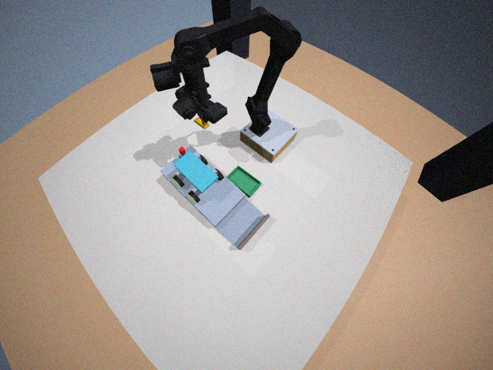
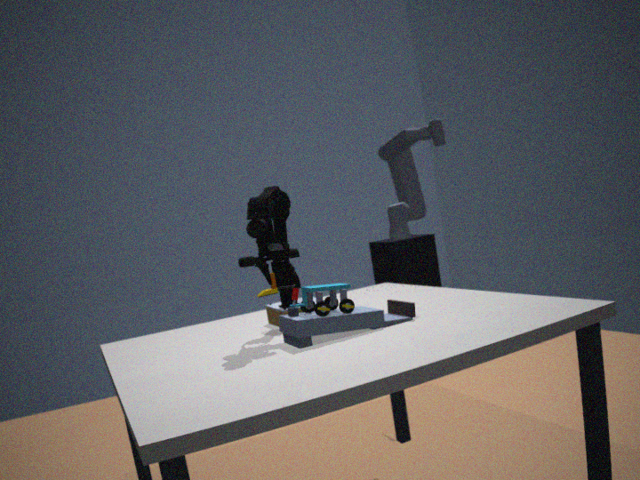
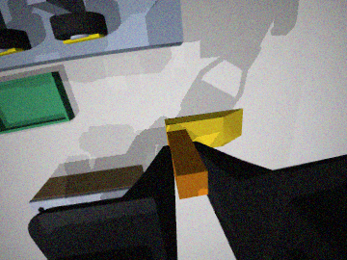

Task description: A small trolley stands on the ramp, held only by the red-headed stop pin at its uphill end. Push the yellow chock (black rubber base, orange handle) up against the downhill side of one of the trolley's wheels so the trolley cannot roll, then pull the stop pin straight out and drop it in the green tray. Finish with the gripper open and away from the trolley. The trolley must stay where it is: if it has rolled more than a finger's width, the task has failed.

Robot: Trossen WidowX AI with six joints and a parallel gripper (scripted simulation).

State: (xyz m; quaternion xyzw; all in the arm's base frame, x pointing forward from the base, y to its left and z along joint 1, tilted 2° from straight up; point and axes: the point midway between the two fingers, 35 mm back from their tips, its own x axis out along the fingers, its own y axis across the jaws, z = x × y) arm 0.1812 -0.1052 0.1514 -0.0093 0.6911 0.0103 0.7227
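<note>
My gripper (image 1: 203, 118) (image 2: 273, 280) (image 3: 180, 149) is shut on the orange handle of the yellow chock (image 1: 200, 122) (image 2: 268, 292) (image 3: 228, 126). It holds the chock in the air, beyond the ramp's uphill end in the top view. The chock's black base is not clearly visible. The turquoise trolley (image 1: 196, 170) (image 2: 326, 286) stands near the uphill end of the grey-blue ramp (image 1: 222, 203) (image 2: 356, 319) (image 3: 164, 24). The red-headed stop pin (image 1: 181, 151) (image 2: 295, 293) stands upright at the trolley's uphill end. The green tray (image 1: 244, 181) (image 3: 34, 98) lies beside the ramp and shows no pin inside.
The arm's base block (image 1: 274, 139) (image 3: 92, 182) stands on the table (image 1: 191, 298) (image 2: 217, 392) on the same side of the ramp as the tray. A brown end board (image 1: 253, 231) (image 2: 401, 308) crosses the ramp's foot. Another arm (image 2: 405, 178) stands behind the table.
</note>
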